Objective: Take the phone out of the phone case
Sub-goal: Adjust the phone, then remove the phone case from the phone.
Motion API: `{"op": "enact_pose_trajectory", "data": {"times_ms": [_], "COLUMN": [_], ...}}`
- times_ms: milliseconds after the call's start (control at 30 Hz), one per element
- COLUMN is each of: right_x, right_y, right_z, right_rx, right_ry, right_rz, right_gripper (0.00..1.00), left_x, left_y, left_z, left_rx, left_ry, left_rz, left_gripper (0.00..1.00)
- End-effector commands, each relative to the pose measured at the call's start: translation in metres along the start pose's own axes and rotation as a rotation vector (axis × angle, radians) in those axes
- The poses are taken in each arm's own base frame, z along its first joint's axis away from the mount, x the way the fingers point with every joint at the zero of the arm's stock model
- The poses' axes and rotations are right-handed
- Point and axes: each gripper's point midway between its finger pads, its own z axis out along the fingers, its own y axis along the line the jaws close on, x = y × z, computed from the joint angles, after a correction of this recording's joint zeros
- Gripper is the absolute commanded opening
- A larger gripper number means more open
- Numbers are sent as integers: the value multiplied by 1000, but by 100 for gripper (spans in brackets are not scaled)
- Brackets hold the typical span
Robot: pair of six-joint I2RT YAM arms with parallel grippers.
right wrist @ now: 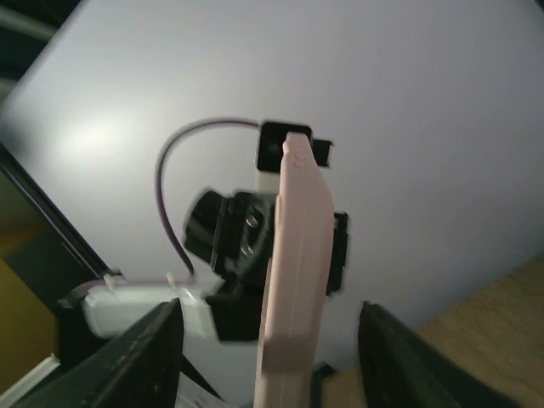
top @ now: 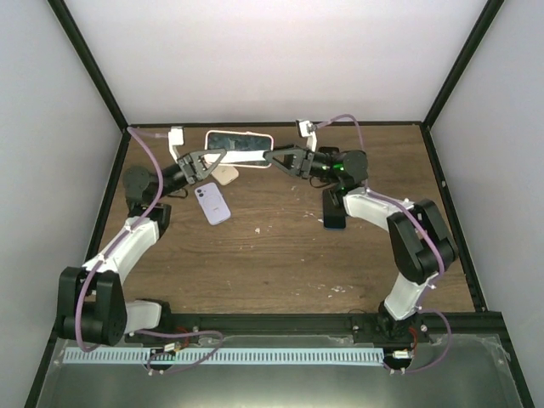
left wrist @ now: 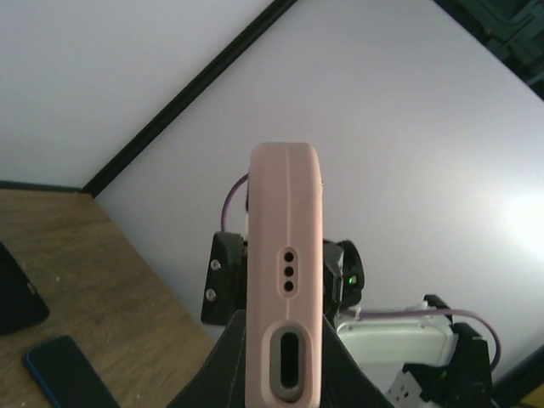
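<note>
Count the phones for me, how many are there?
3 clearly: a pink-cased phone held up by the left gripper, a lavender phone on the table, a dark phone beside the right arm. Others may be hidden.

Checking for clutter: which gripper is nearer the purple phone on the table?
Left. The left gripper sits just beyond the purple phone; the right gripper is farther, to its right.

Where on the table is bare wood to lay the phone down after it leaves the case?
Free: the wide middle of the table, between the lavender phone and the dark phone, down to the near edge; also the right side past the right arm. Crowded: the far left, where the left gripper holds the cased phone near a beige object.
</note>
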Motion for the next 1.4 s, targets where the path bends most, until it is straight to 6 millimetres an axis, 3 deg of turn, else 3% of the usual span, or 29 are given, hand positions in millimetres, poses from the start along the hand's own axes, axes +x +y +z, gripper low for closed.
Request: {"op": "enact_pose_trajectory", "data": {"times_ms": [0,100,300,433,567,767,1000,1367], "right_x": [4,15,37,49,66,100,111,114], "right_y": [21,19,14,21,20,20,26,15], "right_z": [-23,-36,-51,-60,-73,-90,-87,-78], "right_rx": [0,24,99,137,185,189,180,219], "right_ry": [106,205,403,475,522,542,557,575], "right_rz": [-152,-192,-276,-355,-339,-244,-233,-213], "right_gripper": [63,72,78,84,100,100,97,86], "left_x": [13,30,65,81,93,105,111,115], "left_y": [-25,-26,-22,-28,-36,-36,-34,-35], "left_z": [-6,-10,-24,-33,-42,-46,-46,-41], "left_rx": [45,49,59,93,130,145,144,148], "left_ry": [109,211,408,480,513,526,534,550], "left_rz": [115,143,231,258,281,284,277,289], "left_gripper": [0,0,0,0,0,0,0,0]}}
